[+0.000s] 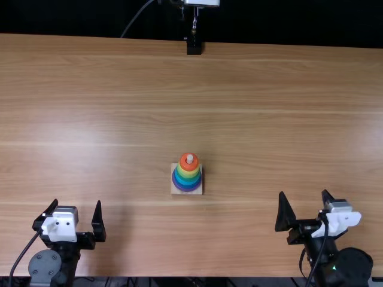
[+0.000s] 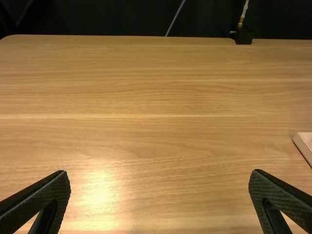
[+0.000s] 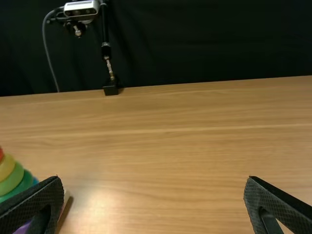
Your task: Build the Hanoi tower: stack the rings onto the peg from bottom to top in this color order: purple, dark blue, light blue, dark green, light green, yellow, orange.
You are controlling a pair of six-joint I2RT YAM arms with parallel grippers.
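While my two grippers stand at the near side of the table (image 1: 287,128), each has its fingers wide apart and nothing between them: the left gripper (image 1: 76,203) on one side, the right gripper (image 1: 303,194) on the other.

A little farther in, and between them, is the tower (image 1: 188,174). From my left gripper it lies to the right and slightly forward; from my right gripper it lies to the left, also slightly forward. The left seems nearer by only a little. The peg (image 1: 190,158) stands upright from its square base (image 1: 175,192), so its long axis is vertical, and any grasp would have to respect this.

The purple ring (image 1: 187,189) is lowest and the orange ring (image 1: 189,167) is highest, with the peg's tip showing through. The two blues I cannot surely separate, but I judge the stack complete. Therefore the next move probably calls for no contact; a careless sideways sweep could push the base.

Well beyond, at the far edge, is a black stand (image 1: 194,47).
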